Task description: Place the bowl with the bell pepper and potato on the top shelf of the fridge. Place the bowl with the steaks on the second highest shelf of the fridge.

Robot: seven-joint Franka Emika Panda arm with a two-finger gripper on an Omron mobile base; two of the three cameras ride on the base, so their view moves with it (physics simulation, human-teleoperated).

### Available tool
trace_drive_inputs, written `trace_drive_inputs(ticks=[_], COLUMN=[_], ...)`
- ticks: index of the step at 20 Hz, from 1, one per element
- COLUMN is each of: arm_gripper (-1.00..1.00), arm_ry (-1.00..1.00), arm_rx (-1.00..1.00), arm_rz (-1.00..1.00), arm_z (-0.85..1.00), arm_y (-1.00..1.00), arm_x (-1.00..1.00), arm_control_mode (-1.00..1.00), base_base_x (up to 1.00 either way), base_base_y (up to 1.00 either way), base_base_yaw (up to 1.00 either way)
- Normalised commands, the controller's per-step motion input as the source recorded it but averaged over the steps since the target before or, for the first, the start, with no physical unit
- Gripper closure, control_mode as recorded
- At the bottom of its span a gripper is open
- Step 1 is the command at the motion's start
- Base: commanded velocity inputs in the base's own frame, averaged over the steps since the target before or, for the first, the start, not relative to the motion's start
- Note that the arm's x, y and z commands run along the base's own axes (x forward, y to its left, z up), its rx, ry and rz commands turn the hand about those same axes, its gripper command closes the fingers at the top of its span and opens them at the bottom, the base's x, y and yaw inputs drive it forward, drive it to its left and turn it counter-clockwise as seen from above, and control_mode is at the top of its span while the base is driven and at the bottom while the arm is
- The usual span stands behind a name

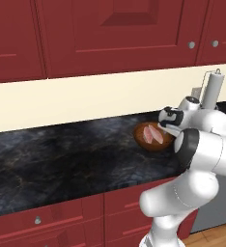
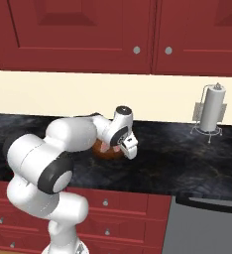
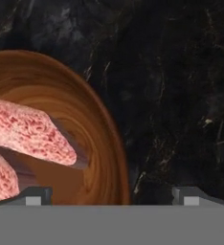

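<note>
The bowl with the steaks, dark reddish-brown, sits on the black counter near its back right. Two pink steaks lie inside it. My gripper hangs open just above the bowl, its two fingertips straddling the bowl's near right rim, nothing held. From the right base view the hand points down at the bowl's right edge. In the left base view the gripper is partly hidden behind my arm. The fridge and the bowl with the bell pepper and potato are out of view.
A paper towel holder stands at the back right of the dark marble counter. Red wall cabinets hang overhead. A grey appliance front sits below the counter's right end.
</note>
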Motion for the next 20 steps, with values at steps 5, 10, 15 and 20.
trace_drive_inputs(ticks=[5,10,15,20], arm_gripper=[-1.00,-1.00,1.00,1.00], arm_ry=[0.01,0.01,0.00,-0.01], arm_rx=[0.00,0.00,-0.01,0.00], arm_rz=[0.02,0.00,0.00,0.00], arm_z=[-0.29,-0.43,-0.11,0.00], arm_y=[-0.01,0.00,0.00,0.00], arm_x=[-0.17,-0.07,0.05,-0.11], arm_control_mode=[-1.00,-1.00,-1.00,-1.00], base_base_x=[0.00,0.00,0.00,0.00], base_base_y=[0.00,0.00,0.00,0.00], base_base_yaw=[0.00,0.00,0.00,0.00])
